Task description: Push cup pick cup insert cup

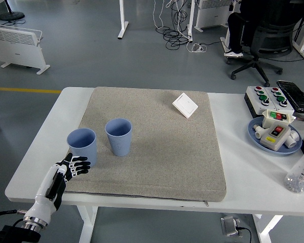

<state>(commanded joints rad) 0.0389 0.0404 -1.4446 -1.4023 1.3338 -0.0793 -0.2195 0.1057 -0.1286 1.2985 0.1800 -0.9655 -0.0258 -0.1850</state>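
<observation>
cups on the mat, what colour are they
Both cups are light blue with ribbed sides, seen in the head view.

The left arm (20, 223) is cut off at the bottom left corner, the clear bottle (301, 174) and the black device (295, 94) by the right edge, and the seated person (243, 23) by the top edge.

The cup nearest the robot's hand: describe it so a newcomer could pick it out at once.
On the white table lies a large grey mat, and two blue cups stand upright near its left edge. The one meant is the left cup, right at the mat's edge, just beyond the left hand. The other cup stands further right.
</observation>
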